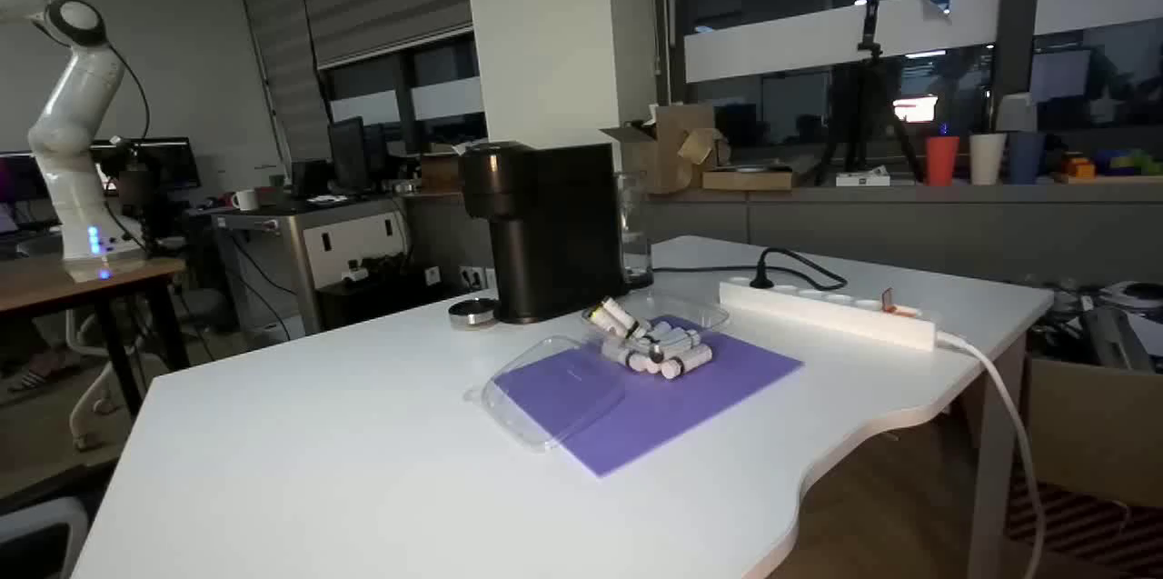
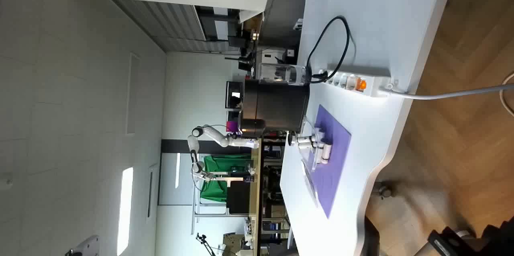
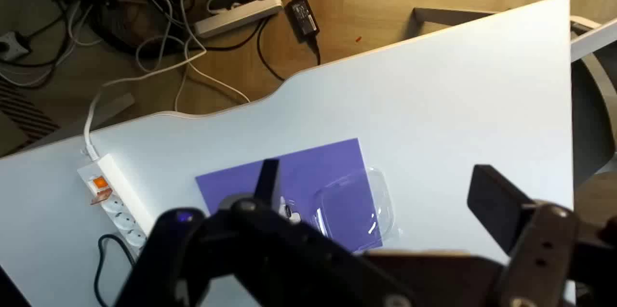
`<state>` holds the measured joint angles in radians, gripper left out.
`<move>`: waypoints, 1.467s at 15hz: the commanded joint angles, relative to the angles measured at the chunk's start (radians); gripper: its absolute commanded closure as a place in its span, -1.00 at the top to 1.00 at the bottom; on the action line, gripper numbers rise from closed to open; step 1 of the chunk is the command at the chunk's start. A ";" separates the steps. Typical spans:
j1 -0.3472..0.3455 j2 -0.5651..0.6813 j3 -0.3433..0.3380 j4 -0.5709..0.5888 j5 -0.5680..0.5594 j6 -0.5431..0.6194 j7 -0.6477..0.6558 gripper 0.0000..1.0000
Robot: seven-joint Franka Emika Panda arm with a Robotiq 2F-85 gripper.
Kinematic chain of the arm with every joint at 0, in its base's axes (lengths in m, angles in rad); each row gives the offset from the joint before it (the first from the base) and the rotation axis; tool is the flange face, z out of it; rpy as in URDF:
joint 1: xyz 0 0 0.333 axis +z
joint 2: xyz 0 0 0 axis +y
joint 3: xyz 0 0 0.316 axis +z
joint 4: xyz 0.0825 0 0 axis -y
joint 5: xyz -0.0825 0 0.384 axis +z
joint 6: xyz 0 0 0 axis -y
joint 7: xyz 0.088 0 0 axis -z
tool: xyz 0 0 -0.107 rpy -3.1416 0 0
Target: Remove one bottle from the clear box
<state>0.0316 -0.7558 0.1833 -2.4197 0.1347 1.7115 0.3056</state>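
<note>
Several small white bottles (image 1: 674, 344), some with dark bands, lie jumbled in the clear box (image 1: 716, 314), a low transparent tub resting at least partly on a purple sheet (image 1: 677, 408), close in front of the black appliance (image 1: 563, 234). Two of them lean up over the rest at the end nearest that appliance; whether the lowest ones are inside the wall or just outside it, I cannot tell through the plastic. Beside the box is a separate clear lid (image 1: 556, 393), part on the sheet and part on the bare desk (image 1: 345, 443). In the wrist view the end effector (image 3: 378, 177) is spread wide, its two dark fingers (image 3: 496, 206) well apart, with the lid and the white desk surface showing through the gap and nothing in its grasp. One finger hides most of the box there, leaving only a scrap of the bottles in sight. A white power strip (image 1: 822, 317) lies near the sheet, with a black cord (image 2: 347, 35) plugged into it. A low round metal-rimmed piece (image 1: 472, 314) sits just beside the appliance's foot.
</note>
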 commanded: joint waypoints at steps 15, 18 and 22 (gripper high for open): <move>-0.054 0.259 -0.155 0.065 -0.284 0.262 -0.356 1.00; -0.057 0.447 -0.225 0.156 -0.288 0.296 -0.490 1.00; -0.068 0.711 -0.247 0.361 -0.285 0.233 -0.550 1.00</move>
<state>-0.0341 -0.2409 -0.0598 -2.2559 -0.1415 2.0237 -0.2289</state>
